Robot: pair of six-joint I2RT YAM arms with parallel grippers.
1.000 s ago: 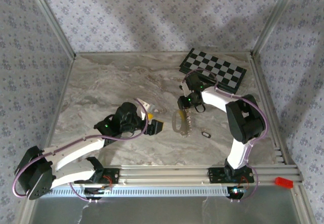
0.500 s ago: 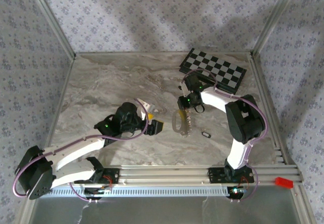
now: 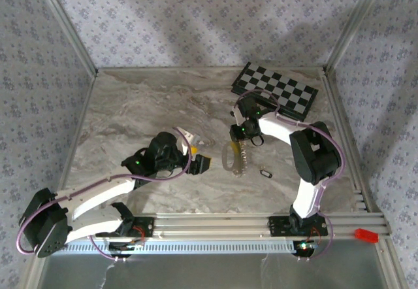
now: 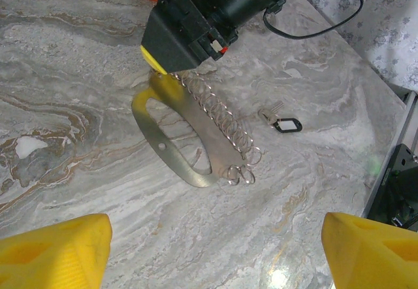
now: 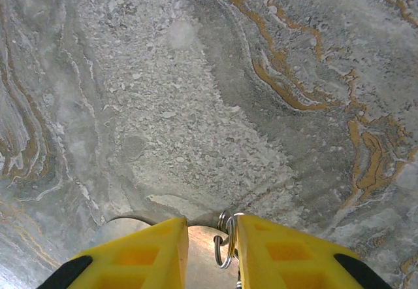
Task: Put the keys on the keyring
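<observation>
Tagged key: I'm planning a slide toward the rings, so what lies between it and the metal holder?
The stretch is bare marble table. Nothing sits between the tagged key and the rings on the metal holder, as the left wrist view shows.

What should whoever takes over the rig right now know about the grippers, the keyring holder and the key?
Right gripper: closing on one end of the metal keyring holder, which rests on the marble table.
Left gripper: open and empty, hovering off the holder's far end.
Key with black tag: loose on the table, apart from the holder, on the side with its split rings.
Under way: gripping the holder.
Left: pick up the key and thread it onto a ring; I see no key on any ring.
</observation>
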